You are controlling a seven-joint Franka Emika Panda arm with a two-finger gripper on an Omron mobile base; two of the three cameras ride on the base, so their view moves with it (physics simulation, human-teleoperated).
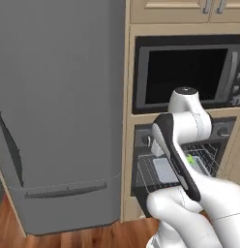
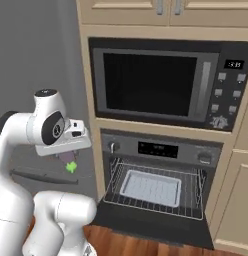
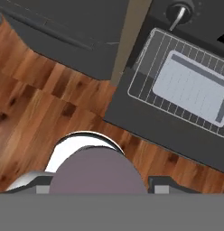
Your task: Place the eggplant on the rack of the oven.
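1. My claw (image 2: 70,161) grips the eggplant (image 2: 68,161), dull purple with a green stem end pointing down.
2. It hangs left of the oven (image 2: 161,150), over the wood floor (image 3: 37,99).
3. The rack (image 2: 193,210) sticks out above the dropped door (image 3: 145,128), its front edge clear.

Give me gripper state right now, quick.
Gripper: closed on the eggplant, held up left of the open oven, not yet over the rack.
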